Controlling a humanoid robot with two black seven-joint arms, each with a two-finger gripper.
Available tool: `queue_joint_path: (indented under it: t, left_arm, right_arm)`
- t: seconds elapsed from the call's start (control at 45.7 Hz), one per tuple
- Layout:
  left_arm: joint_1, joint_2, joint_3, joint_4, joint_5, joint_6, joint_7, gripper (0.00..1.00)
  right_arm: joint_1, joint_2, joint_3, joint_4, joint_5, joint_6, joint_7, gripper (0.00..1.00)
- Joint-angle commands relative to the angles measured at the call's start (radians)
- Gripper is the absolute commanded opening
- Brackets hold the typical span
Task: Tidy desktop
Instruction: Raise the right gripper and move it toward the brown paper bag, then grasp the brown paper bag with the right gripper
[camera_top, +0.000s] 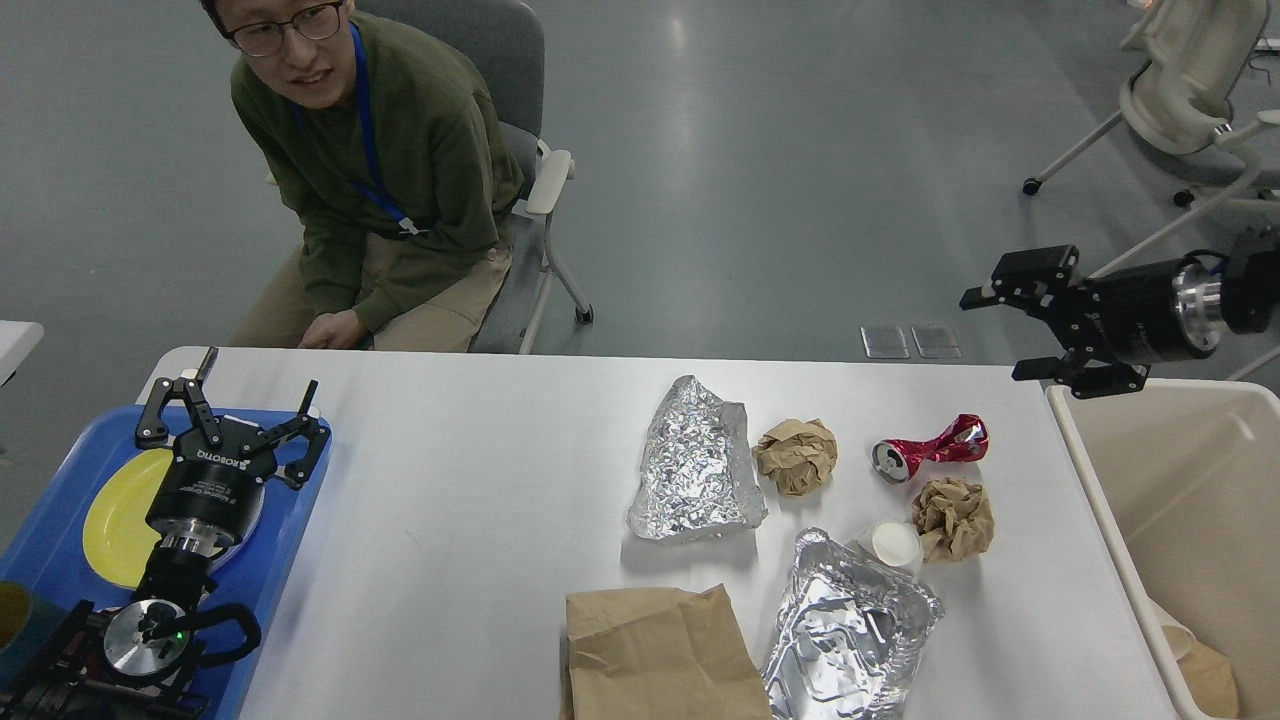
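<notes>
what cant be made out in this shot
- Yellow plate, head view: its middle is hidden by the left pincer.
- Brown paper bag: lower part cut off by the bottom edge.
- Beige bin: right side cut off by the frame edge.

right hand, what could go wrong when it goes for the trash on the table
1. The can, a paper ball and a small cup lie close together; the open right hand may knock one while taking another.
2. The can lies on its side and might roll if nudged.
3. The crumpled foil tray beside the cup could shift if brushed.
</notes>
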Motion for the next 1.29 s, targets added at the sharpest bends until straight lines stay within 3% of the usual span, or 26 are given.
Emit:
queue_joint_path:
  t: [0.0,0.066,0.285,0.569,1.051,1.27]
  left_arm:
    - [0.000,0.000,0.000,0.000,0.000,0.000,0.001,0.96]
    - [0.000,0.000,0.000,0.000,0.000,0.000,0.001,0.96]
    - [0.000,0.000,0.000,0.000,0.000,0.002,0.001,0.96]
    - [0.000,0.000,0.000,0.000,0.000,0.002,0.001,0.96]
    - [0.000,0.000,0.000,0.000,0.000,-0.006,0.001,0.96]
    - [0.000,0.000,0.000,0.000,0.000,-0.006,0.001,0.96]
  right_arm:
    - [0.250,0.089,-0.193,0.151,-0.015,0.069,-0.188,1.00]
    - [0.355,0.128,-0.247,0.256,-0.015,0.069,-0.245,1.00]
    - [0.607,0.267,-0.348,0.487,-0.015,0.106,-0.273,1.00]
    - [0.847,0.369,-0.353,0.742,0.013,0.048,-0.339,0.98]
    - [0.696,0.356,-0.385,0.745,0.071,-0.075,-0.340,0.92]
    - [0.584,0.343,-0.270,0.741,0.123,-0.110,-0.340,0.93]
